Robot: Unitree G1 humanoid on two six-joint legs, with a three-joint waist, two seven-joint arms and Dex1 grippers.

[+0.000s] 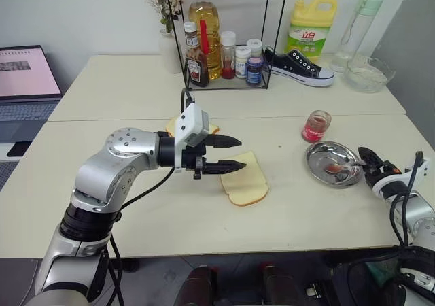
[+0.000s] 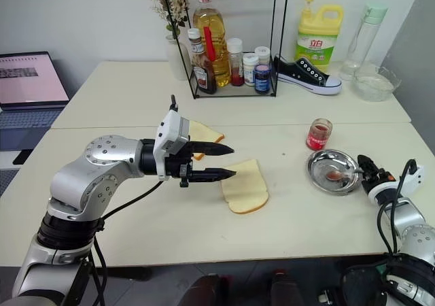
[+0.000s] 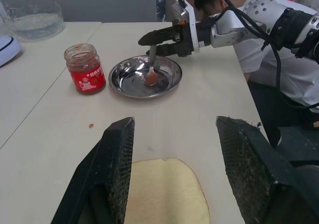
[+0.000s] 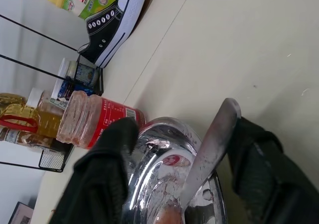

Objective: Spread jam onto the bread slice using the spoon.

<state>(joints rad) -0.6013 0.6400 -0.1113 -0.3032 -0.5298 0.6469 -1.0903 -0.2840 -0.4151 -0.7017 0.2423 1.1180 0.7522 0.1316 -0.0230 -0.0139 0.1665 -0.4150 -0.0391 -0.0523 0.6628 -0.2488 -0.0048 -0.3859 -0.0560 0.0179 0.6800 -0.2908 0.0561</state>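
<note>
Nearest, the left gripper hovers open over the still-bare bread slice, while the right gripper brackets the spoon handle in the steel dish, grip uncertain; scooping jam and spreading remain.

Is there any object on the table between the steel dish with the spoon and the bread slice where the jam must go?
Nothing visible stands between them. The spoon lies in the steel dish, and the table is bare from there to the bread slice. The jam jar stands off that line, behind the dish.
</note>
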